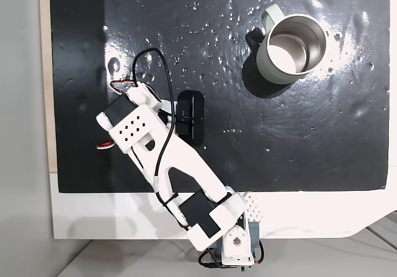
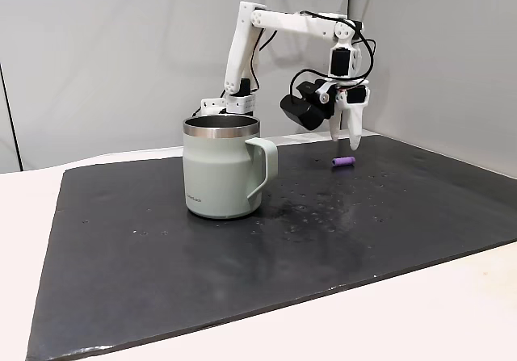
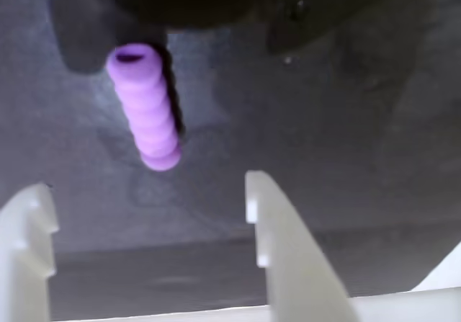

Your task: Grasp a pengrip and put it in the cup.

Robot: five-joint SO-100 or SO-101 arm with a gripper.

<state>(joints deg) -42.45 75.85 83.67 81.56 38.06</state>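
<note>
The gripper [image 3: 144, 199] is open, with its two white fingers [image 3: 277, 235] spread apart and nothing between them. It hangs just above the dark mat [image 2: 388, 216]. The purple pengrip [image 3: 144, 106] lies flat on the mat, just past the fingertips and not touching them. In a fixed view from the side, the pengrip [image 2: 344, 161] rests just below the gripper [image 2: 346, 139]. The pale green cup [image 2: 220, 167] stands upright, well apart from it, with its handle [image 2: 271, 163] toward the pengrip.
</note>
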